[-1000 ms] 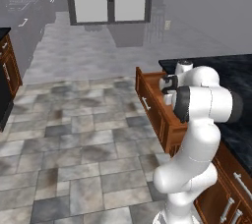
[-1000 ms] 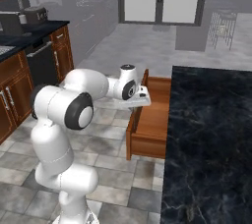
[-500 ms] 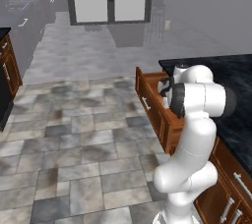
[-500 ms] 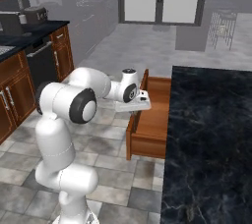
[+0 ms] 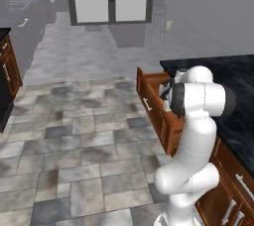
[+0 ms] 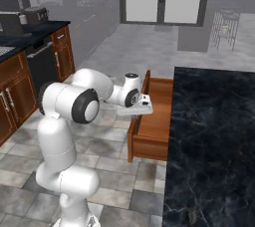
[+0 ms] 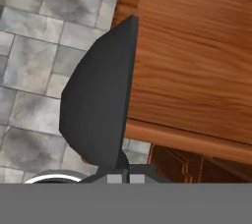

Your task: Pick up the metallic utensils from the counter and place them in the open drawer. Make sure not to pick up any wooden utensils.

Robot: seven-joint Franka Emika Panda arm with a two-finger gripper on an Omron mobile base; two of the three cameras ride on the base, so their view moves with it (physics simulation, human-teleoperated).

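Knife, seemingly, a dark wedge up close, sits clenched in your gripper above the open drawer beside the counter; you're likely placing, so lower and release inside.

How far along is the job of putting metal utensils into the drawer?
Done: the drawer stands open; the drawer floor seen is bare wood. In hand: the shut gripper, over the drawer, holds a dark flat piece, perhaps the knife. Left: drop it in, then fetch any other metal utensil from the counter.
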